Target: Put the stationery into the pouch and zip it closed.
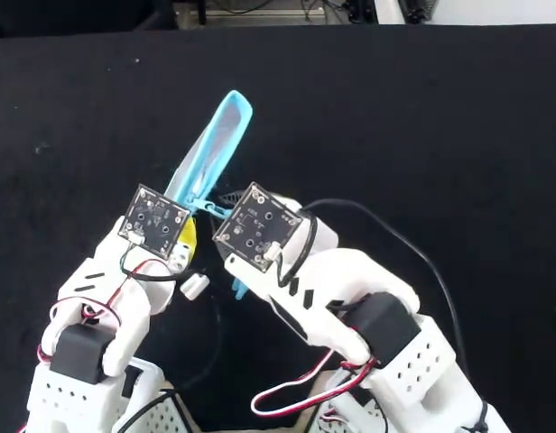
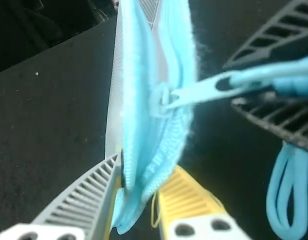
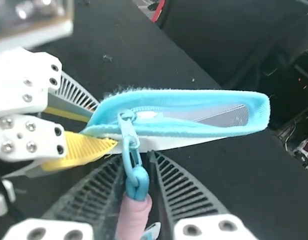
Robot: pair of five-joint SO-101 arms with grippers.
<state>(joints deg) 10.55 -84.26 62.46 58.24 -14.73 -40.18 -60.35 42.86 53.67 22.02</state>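
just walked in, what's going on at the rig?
Both arms are on the light blue pouch, held on edge over the black table. The left tool is clamped on one end of it. The right tool pinches the zipper pull, with the slider sitting near the clamped end. How much of the zip is closed is unclear from these views.

Arms extend forward side by side, left end effector (image 2: 144,172) and right end effector (image 3: 136,167) both clamped tight
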